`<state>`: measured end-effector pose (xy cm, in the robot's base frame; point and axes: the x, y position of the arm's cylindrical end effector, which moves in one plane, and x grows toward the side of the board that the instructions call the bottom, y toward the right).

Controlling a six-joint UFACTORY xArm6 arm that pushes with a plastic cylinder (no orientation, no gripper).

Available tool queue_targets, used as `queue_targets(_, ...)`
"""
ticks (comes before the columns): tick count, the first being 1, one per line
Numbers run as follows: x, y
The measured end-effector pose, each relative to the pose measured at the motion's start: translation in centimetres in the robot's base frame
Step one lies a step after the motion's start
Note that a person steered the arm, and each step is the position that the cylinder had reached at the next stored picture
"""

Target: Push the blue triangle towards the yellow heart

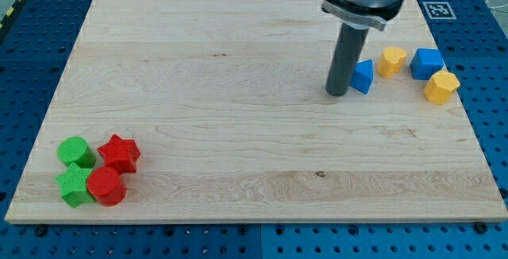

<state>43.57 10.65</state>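
The blue triangle (363, 76) lies on the wooden board at the view's upper right. The yellow heart (391, 60) sits just to its right and slightly higher, a small gap between them. My tip (337, 94) rests on the board right at the triangle's left side, touching it or nearly so. The dark rod rises from there to the arm's grey head at the view's top.
A blue cube (426, 63) and a yellow hexagon (441, 87) lie right of the heart near the board's right edge. A green cylinder (76, 152), red star (120, 152), green star (74, 185) and red cylinder (106, 187) cluster at the lower left.
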Motion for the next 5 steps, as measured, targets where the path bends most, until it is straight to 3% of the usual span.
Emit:
queue_targets(2, -3.6, -1.9)
queue_targets(5, -2.4, 4.3)
